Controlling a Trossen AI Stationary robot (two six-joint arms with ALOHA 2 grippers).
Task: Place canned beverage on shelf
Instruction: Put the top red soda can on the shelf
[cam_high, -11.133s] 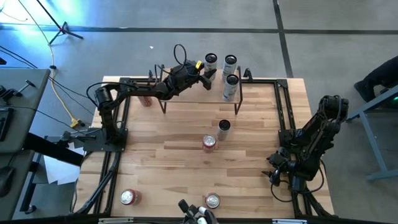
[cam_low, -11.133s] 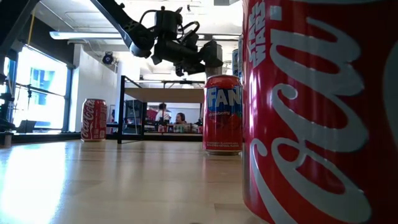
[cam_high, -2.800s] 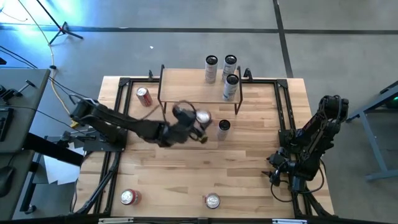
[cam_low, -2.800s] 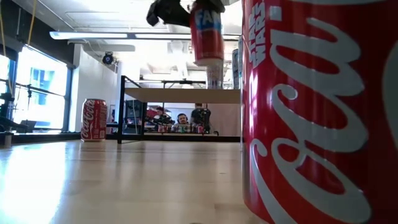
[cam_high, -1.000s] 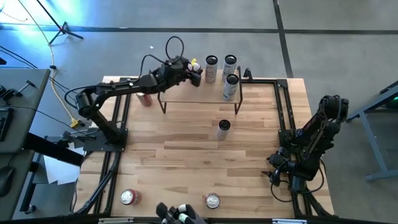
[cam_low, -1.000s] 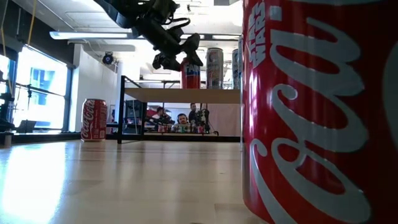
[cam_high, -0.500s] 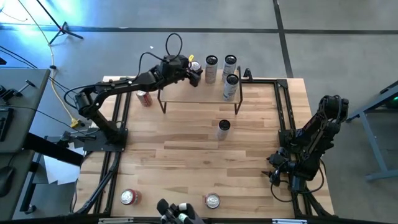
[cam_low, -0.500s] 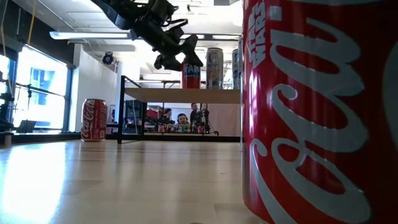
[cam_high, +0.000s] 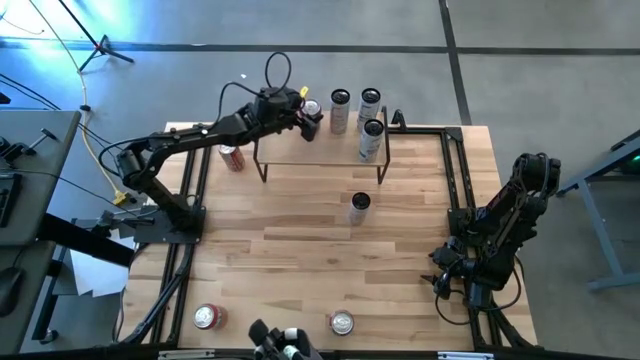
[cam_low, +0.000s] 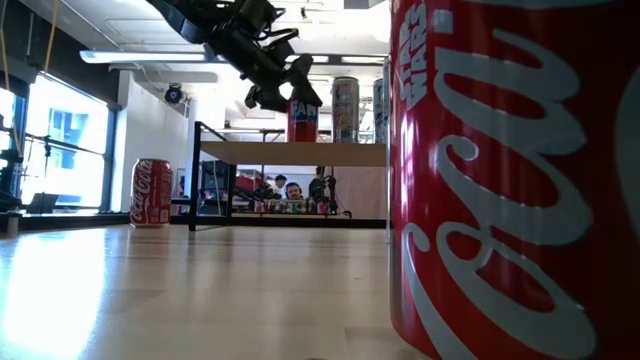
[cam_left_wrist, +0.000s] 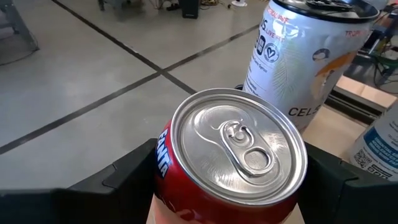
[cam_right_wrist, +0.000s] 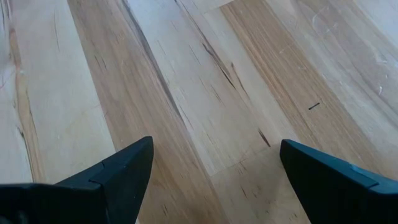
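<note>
The left gripper (cam_high: 306, 117) is at the far left part of the shelf (cam_high: 300, 150), its fingers (cam_left_wrist: 134, 171) flanking the red Fanta can (cam_left_wrist: 231, 155), which stands on the plank just left of three tall cans (cam_high: 339, 108); whether the pads touch or have let go I cannot tell. This placement looks nearly done, leaving release and withdrawal, with more cans on the table (cam_high: 300, 260) perhaps to follow. The right gripper (cam_right_wrist: 208, 168) rests wide and empty at the right edge; a huge red can (cam_low: 520, 180) blocks much of the low view
</note>
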